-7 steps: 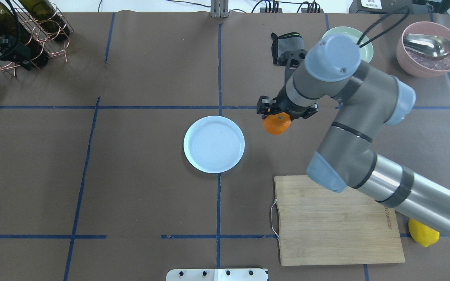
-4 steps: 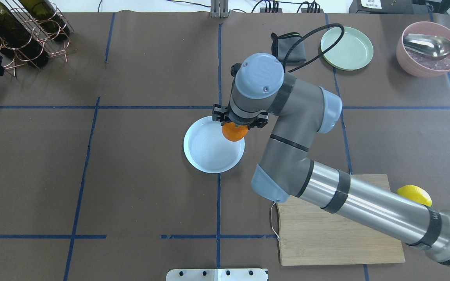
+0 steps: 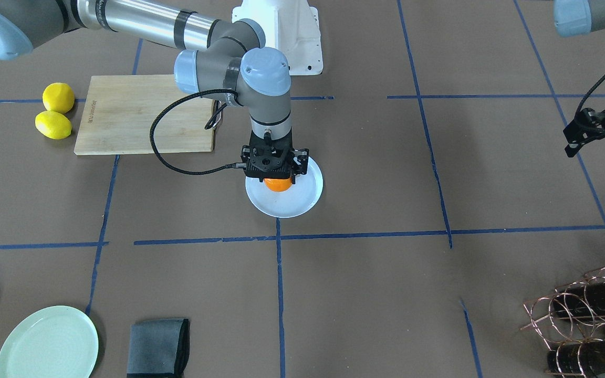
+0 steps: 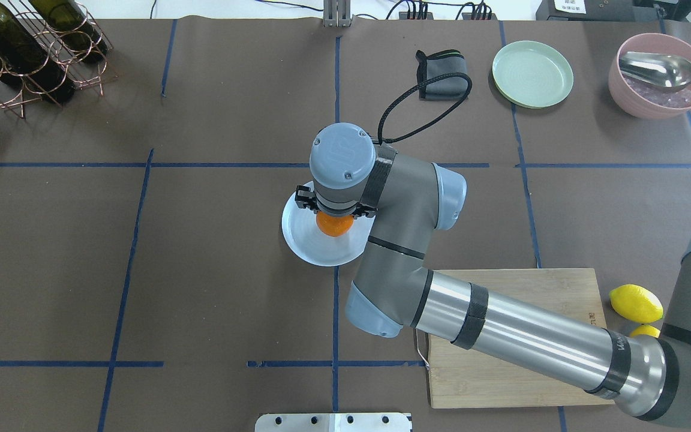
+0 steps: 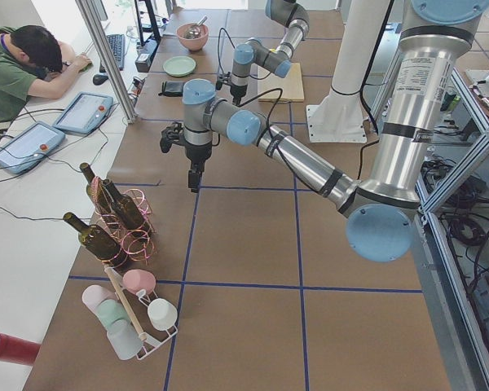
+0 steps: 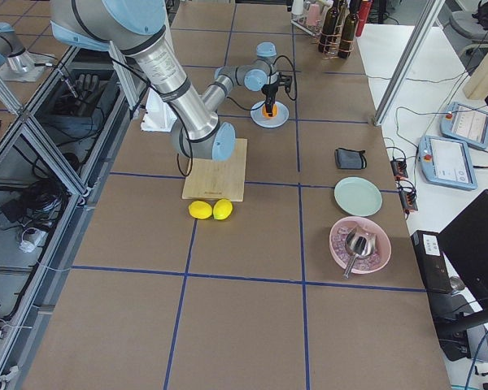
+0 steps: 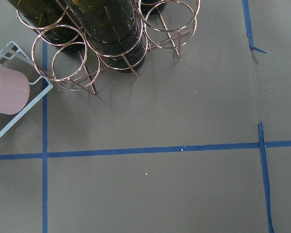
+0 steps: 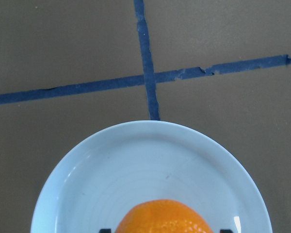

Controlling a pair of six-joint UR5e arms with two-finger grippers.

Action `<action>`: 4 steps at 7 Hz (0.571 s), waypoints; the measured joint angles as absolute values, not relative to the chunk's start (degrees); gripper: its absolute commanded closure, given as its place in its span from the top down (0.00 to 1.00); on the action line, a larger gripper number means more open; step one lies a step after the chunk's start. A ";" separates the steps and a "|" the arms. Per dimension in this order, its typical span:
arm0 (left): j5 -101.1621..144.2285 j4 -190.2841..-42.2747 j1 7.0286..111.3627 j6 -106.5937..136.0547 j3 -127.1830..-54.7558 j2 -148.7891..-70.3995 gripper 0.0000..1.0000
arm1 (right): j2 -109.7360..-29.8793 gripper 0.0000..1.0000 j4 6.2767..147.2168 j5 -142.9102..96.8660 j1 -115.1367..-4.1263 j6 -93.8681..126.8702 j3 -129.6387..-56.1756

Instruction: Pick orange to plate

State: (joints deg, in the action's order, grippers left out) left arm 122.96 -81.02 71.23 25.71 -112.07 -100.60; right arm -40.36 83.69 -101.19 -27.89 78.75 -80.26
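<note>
The bright orange (image 4: 335, 225) hangs low over the middle of the white plate (image 4: 305, 240), with my right gripper (image 4: 335, 217) shut on it and pointing straight down. The front-facing view shows the orange (image 3: 278, 185) under the black gripper body, inside the plate's (image 3: 288, 208) rim. The right wrist view has the orange (image 8: 165, 217) at its bottom edge, a dark fingertip on each side, and the plate (image 8: 150, 160) below it. Whether the fruit touches the plate I cannot tell. My left gripper (image 3: 596, 137) hovers far off near the bottle rack; its fingers are not clear.
A wooden cutting board (image 4: 501, 384) lies under my right arm, two lemons (image 3: 56, 111) beside it. A pale green plate (image 4: 532, 74), a dark cloth (image 4: 441, 77) and a pink bowl (image 4: 660, 90) with a spoon sit at the far right. The bottle rack (image 4: 33, 48) stands far left.
My right arm swung left with the orange, from right of the plate to over its middle. The left arm drew back out of the overhead view's left edge.
</note>
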 measured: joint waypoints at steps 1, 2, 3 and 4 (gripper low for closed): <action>122.98 -81.08 71.26 25.63 -112.01 -100.41 1.00 | -39.75 1.00 83.70 -101.11 -27.84 78.78 -80.13; 123.02 -81.13 71.27 25.61 -111.99 -100.30 1.00 | -39.26 1.00 83.83 -101.23 -28.22 78.48 -80.24; 123.03 -81.22 71.27 25.60 -111.98 -100.12 1.00 | -39.19 1.00 84.11 -102.20 -29.71 77.89 -80.65; 123.07 -81.32 71.31 24.27 -111.98 -99.56 1.00 | -39.86 1.00 84.74 -105.09 -32.77 76.08 -81.71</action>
